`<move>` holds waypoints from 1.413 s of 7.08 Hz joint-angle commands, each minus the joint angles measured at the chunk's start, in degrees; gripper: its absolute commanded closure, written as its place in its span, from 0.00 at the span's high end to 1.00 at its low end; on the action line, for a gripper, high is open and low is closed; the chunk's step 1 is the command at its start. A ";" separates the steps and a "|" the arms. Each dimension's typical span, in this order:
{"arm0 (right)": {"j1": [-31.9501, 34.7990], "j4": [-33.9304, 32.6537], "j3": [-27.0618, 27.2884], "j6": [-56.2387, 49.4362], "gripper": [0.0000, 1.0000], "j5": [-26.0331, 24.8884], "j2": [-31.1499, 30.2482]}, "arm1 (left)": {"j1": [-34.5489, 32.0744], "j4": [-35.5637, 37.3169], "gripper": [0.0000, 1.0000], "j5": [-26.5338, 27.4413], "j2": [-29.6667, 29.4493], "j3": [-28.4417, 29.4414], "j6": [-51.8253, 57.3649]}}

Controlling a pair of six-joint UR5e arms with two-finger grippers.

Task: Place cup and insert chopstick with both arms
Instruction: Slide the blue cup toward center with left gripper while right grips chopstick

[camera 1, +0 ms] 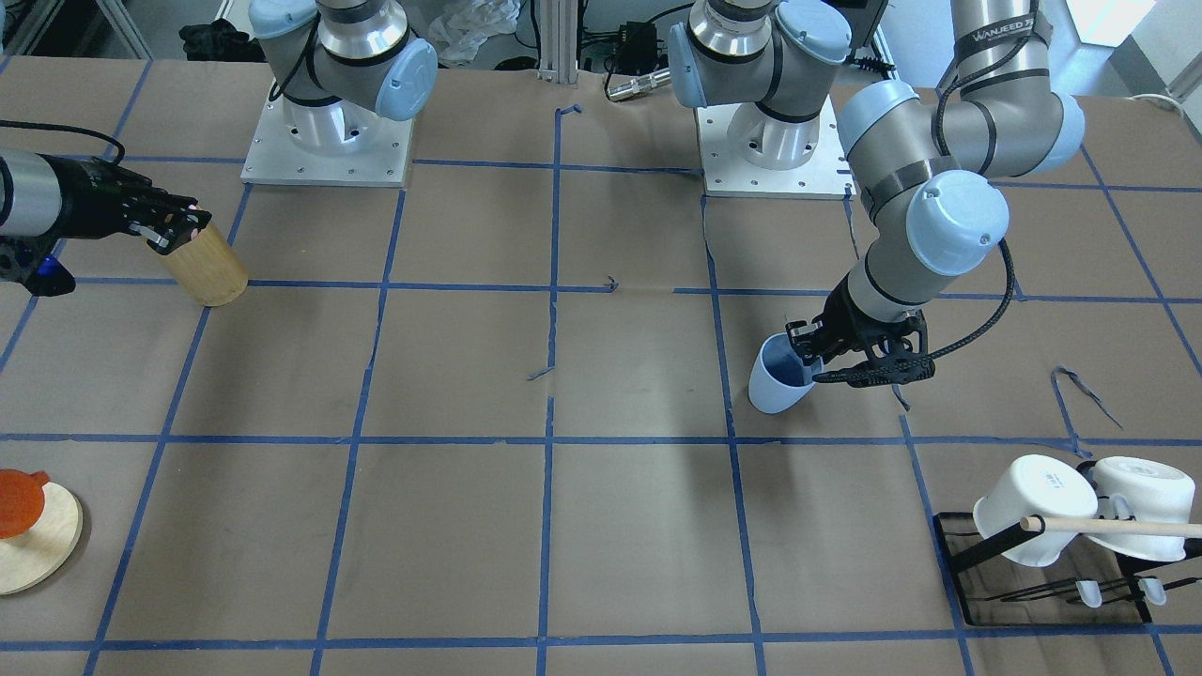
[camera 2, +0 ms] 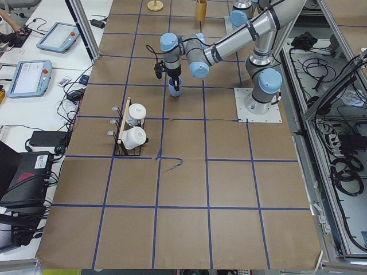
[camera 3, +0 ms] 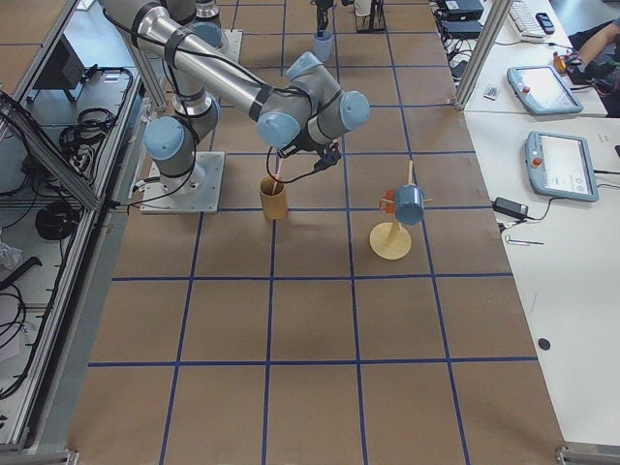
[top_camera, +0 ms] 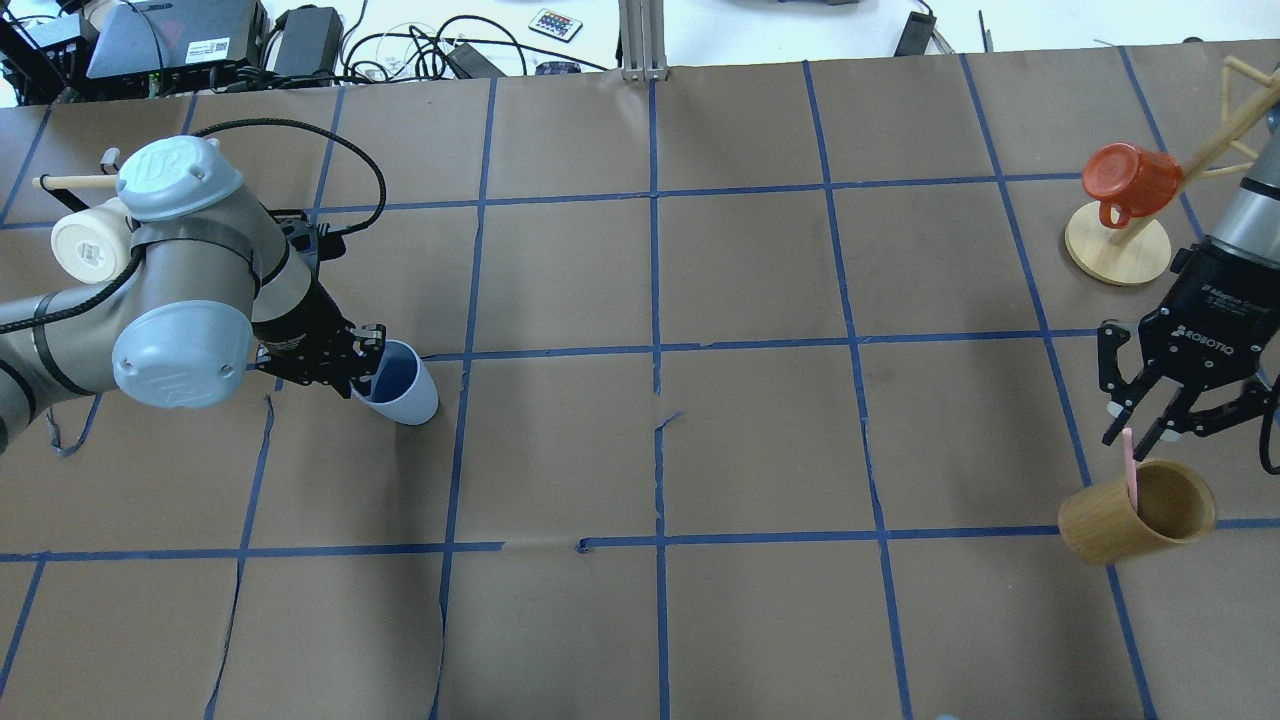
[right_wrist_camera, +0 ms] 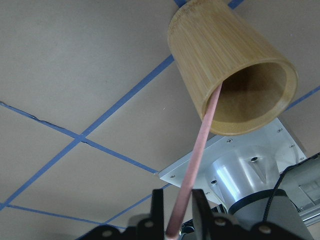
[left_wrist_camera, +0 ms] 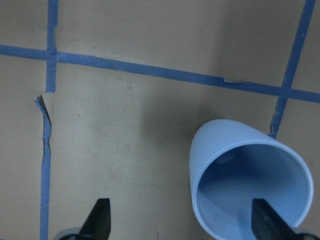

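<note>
While the left claw [left_wrist_camera: 182, 222] hangs over the blue cup [left_wrist_camera: 247, 180], its jaws are partly open and closing. In the left wrist view one finger [left_wrist_camera: 265, 222] reaches down inside the cup's mouth at the lower right of the frame. The other finger [left_wrist_camera: 99, 220] sits well clear of the cup at the lower left, over bare brown paper. Neither presses the wall, so nothing is gripped.

- Cup: mouth up, in the left half of the overhead frame, near a crossing of blue tape lines on the table [top_camera: 760, 440].
- Right claw [right_wrist_camera: 175, 202]: jaws closing on the upper end of a pink chopstick [right_wrist_camera: 200, 145], seen at the bottom centre of the right wrist view.
- Chopstick: runs up and to the right in that frame, and its far end passes over the rim into a bamboo holder [right_wrist_camera: 210, 60].
- Holder: lower right of the overhead frame, on the table next to a tape line. How deep the stick goes inside it I cannot tell.

Other items:
- An orange mug [top_camera: 1130, 178] hangs on a wooden stand [top_camera: 1118, 250], upper right of the overhead frame.
- Two white cups [camera 1: 1033, 512] hang on a black rack [camera 1: 977, 549], lower right of the front view.
</note>
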 commanded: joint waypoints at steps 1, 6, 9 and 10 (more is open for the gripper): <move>0.00 0.82 0.00 0.01 0.32 0.06 0.00 | -0.48 0.09 0.00 -0.12 0.92 0.34 -0.35; -0.09 5.47 -2.88 1.42 0.04 -0.03 -0.44 | -21.63 2.88 0.00 -5.66 -4.15 11.66 -31.41; -1.84 12.06 -6.93 1.60 0.04 -0.55 -0.62 | -29.20 12.31 0.00 -5.57 -11.89 12.65 -43.58; -2.02 15.91 -9.81 2.55 0.04 -0.30 -0.70 | -29.83 12.49 0.00 -5.57 -12.43 13.17 -45.24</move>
